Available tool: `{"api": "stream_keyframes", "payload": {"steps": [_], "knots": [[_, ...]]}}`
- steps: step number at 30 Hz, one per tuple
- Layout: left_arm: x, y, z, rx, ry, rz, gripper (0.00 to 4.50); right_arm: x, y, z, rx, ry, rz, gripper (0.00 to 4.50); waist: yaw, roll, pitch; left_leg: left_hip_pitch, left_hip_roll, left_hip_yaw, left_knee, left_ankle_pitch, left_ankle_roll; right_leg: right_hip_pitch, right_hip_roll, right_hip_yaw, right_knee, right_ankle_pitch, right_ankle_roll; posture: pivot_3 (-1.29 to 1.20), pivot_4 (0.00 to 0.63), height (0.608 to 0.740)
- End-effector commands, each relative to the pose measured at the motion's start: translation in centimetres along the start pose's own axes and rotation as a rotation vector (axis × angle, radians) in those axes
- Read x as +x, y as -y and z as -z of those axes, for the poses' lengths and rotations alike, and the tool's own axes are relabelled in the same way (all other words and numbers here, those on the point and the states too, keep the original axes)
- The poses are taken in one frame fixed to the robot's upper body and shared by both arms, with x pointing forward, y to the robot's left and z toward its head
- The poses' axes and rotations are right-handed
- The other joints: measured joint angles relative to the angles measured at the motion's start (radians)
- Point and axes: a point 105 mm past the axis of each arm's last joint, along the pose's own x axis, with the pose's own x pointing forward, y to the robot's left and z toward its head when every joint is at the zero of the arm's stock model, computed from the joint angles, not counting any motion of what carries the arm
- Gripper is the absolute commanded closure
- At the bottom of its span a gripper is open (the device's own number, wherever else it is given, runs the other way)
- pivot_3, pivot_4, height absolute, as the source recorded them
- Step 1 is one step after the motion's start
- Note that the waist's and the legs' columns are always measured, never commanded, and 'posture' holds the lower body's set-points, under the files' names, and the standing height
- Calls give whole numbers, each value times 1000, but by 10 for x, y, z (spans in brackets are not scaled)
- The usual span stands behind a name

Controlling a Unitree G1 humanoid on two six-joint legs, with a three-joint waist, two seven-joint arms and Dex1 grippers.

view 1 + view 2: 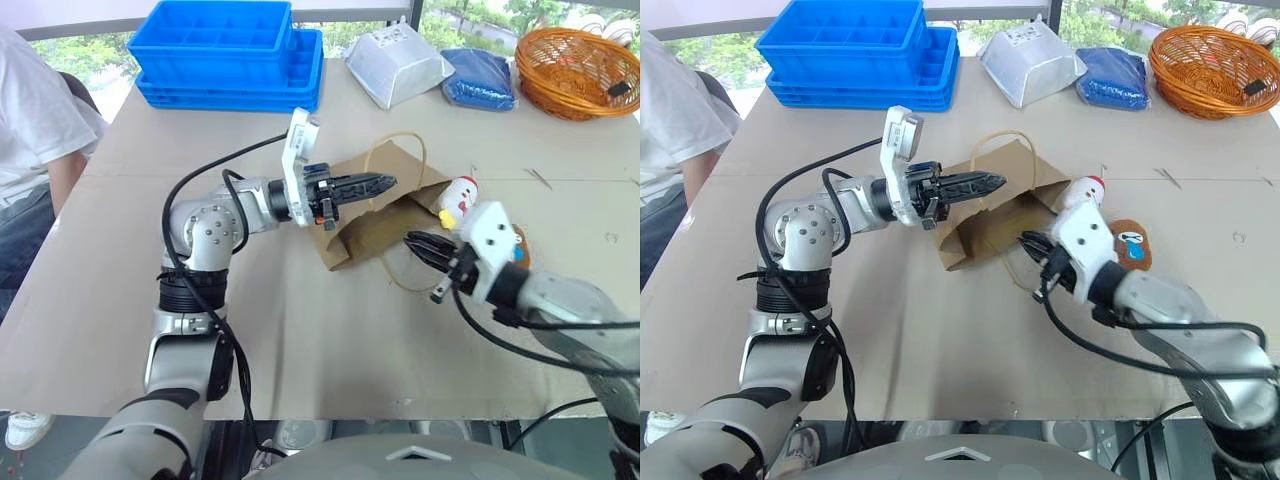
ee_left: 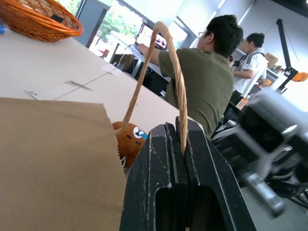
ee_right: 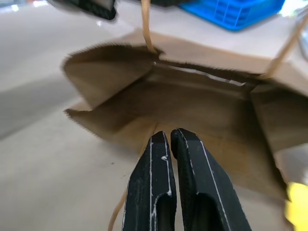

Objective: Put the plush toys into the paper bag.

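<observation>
plush toys sit to the right of the plain brown kraft paper bag (image 1: 375, 215): a white cone-shaped one with yellow tips (image 1: 458, 202) and a brown rounded one with a crying face (image 2: 130, 140). nearest on the pale cardboard-covered table (image 1: 300, 330), the right gripper (image 1: 428, 247) is closed at the bag's near rim; whether it grips anything is unclear. beyond, the left gripper (image 1: 365, 184) is clamped on a tan cord handle (image 2: 173, 72). at the table's far edge stand blue plastic crates (image 1: 235, 50) and an orange wicker basket (image 1: 575, 70).

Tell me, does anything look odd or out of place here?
The paper bag lies on its side, creased, lifted by one cord handle pinched in the left gripper. Both plush toys remain outside, on the table.
</observation>
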Motion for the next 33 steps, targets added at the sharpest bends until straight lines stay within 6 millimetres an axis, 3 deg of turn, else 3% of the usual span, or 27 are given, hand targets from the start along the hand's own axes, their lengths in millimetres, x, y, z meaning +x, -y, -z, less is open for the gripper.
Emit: {"api": "stream_keyframes", "payload": {"steps": [1, 7, 12, 17, 22, 30, 33], "knots": [[4, 13, -8, 39, 27, 39, 4500, 23, 10, 0, -42, 2, 20, 4447, -5, 0, 0, 0, 0, 0, 0, 0, 0, 0, 0, 0, 0, 0, 0, 0, 150, 740], [5, 14, -7, 17, 64, 23, 4500, 74, -3, 26, -65, -43, -72, 4447, -18, -1, 0, -1, -1, -2, 0, 2, -3, -1, -1, -1, 1, 0, 0, 0, 150, 740], [0, 13, -7, 14, 85, -13, 4500, 96, -20, 56, -66, -80, -169, 4447, -21, 0, 0, -1, -1, -2, -1, 2, -3, -2, -1, 0, 1, 0, 0, 0, 150, 740], [-10, 7, -23, 19, 175, -89, 4500, 100, -32, 87, -74, -149, -236, 4447, -23, 0, -1, 0, -1, -2, -1, 2, -3, -1, -1, 1, 1, 0, 0, 0, 150, 740], [-23, 4, -44, 3, 294, -152, 4500, 96, -31, 99, -65, -170, -237, 4447, -23, -1, -2, 1, -1, -2, -2, 2, -4, -1, -1, 1, 2, 1, 0, 0, 150, 740], [-29, 7, -51, -1, 341, -177, 4500, 93, -20, 98, -53, -159, -199, 4447, -20, -1, -3, 1, -2, -2, -2, 2, -4, -1, -2, 1, 2, 1, 0, 0, 150, 740], [-25, 7, -44, 23, 301, -176, 4500, 91, -14, 80, -57, -76, -179, 4447, -18, -1, -3, 1, -3, -2, -2, 2, -4, -1, -2, 1, 1, 1, 0, 0, 150, 740]]}}
